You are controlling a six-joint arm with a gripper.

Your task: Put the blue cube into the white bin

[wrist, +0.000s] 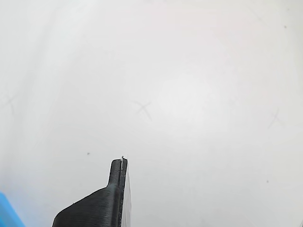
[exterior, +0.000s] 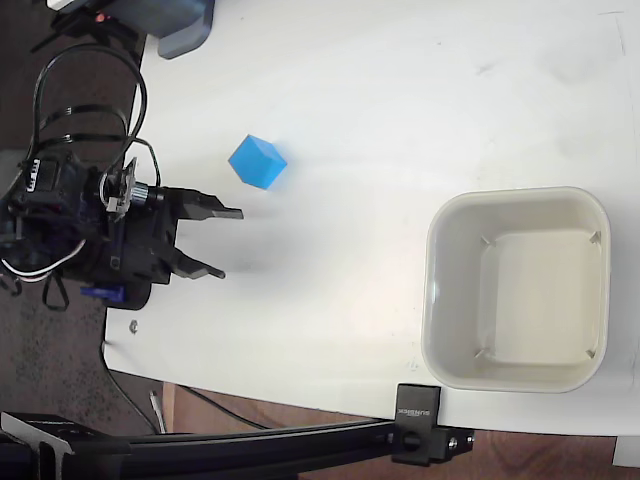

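Fixed view: claw (exterior: 230, 242) is being held wide open, nothing gripped, over the worktop (exterior: 350, 120); blue cube (exterior: 257, 162) is being kept just beyond it; white bin (exterior: 517, 288) is being shown well apart, at right.

One black gripper finger (wrist: 102, 203) was seen rising from the bottom edge, left of centre, tapering to a narrow tip. No second finger was shown, so the jaw state could not be read. A sliver of the blue cube (wrist: 7, 213) was caught in the bottom-left corner, cut off by the frame and apart from the finger. The rest was filled by the white table surface (wrist: 199, 94), marked with faint pencil-like crosses (wrist: 143, 109) and a few small dark specks.
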